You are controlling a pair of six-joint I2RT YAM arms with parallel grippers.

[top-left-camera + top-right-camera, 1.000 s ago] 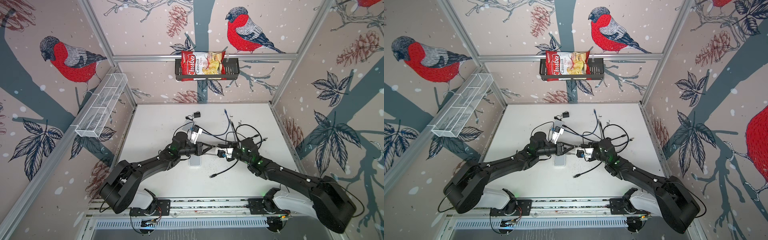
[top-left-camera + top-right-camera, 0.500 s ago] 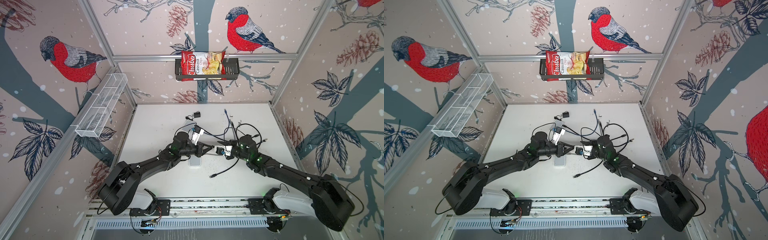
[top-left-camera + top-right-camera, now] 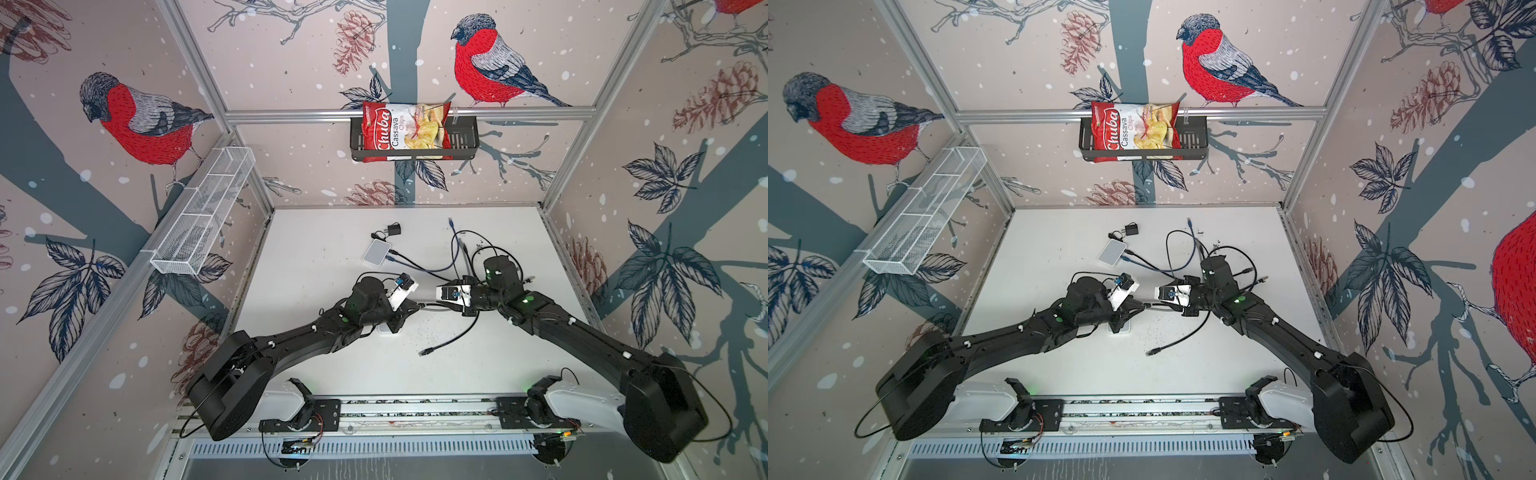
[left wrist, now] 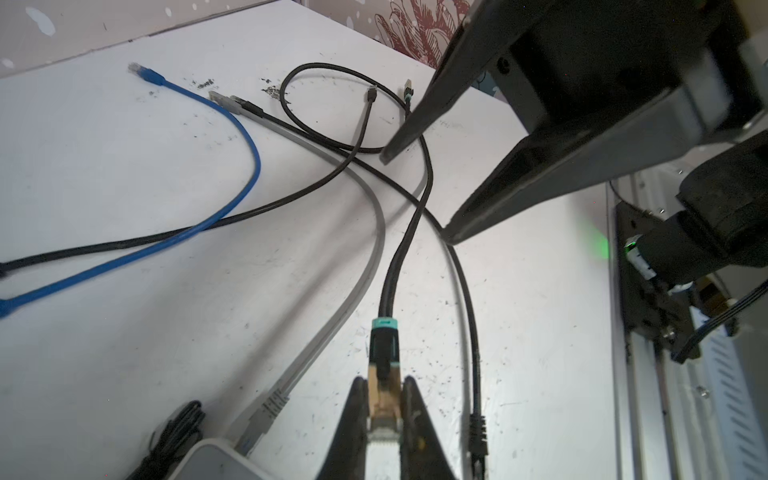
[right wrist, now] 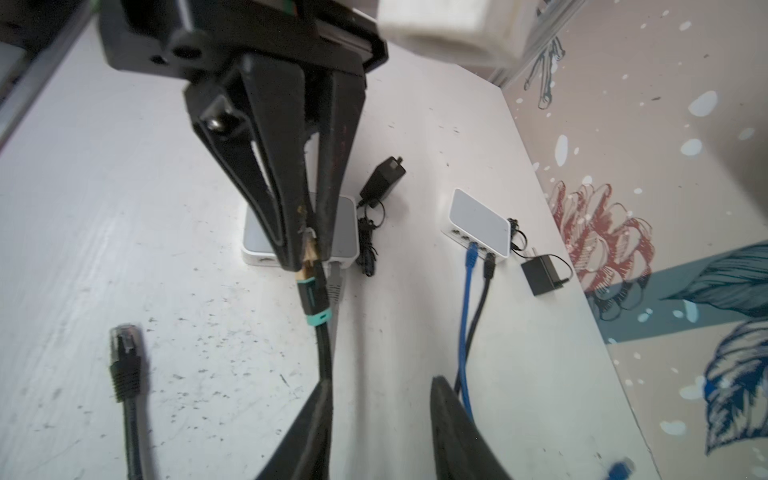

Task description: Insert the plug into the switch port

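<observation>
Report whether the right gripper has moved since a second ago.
Yes. The right gripper has shifted only slightly, still close beside the left gripper, its fingers now parted; the far switch gives the fixed reference.

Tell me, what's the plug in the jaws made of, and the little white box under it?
Plug: looks like clear, glossy plastic over gold-coloured metal, with a black and teal rubbery-looking sleeve. White box: probably smooth hard plastic, white sides and a faintly shiny grey top.
</observation>
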